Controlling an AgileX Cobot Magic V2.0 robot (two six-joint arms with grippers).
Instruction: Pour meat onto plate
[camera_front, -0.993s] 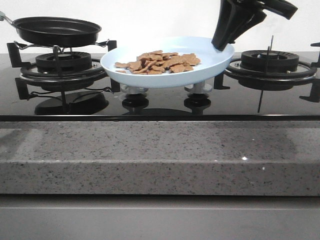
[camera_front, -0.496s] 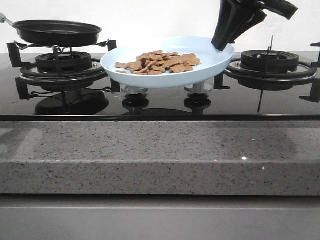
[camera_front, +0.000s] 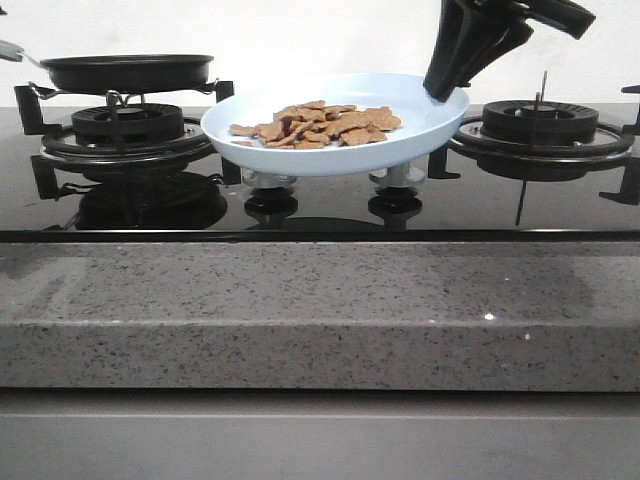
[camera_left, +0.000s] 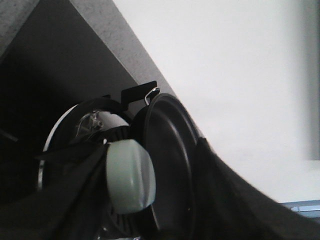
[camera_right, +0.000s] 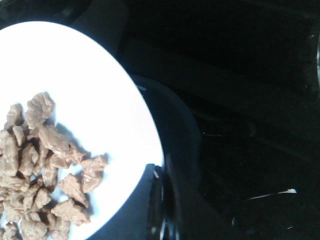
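Observation:
The pale blue plate hangs level over the middle of the stove with the meat, a heap of small brown slices, on it. My right gripper is shut on the plate's right rim. In the right wrist view the plate looks white, the meat lies on it, and my gripper clamps its edge. The black frying pan is empty and level at the left burner. My left gripper is opening on its pale green handle.
The black glass stove has a left burner with a grate, a right burner and two knobs under the plate. A speckled grey counter edge runs along the front. A white wall stands behind.
The frying pan has come down and levelled onto or just above the left burner grate. The plate, the meat and my right gripper have not moved.

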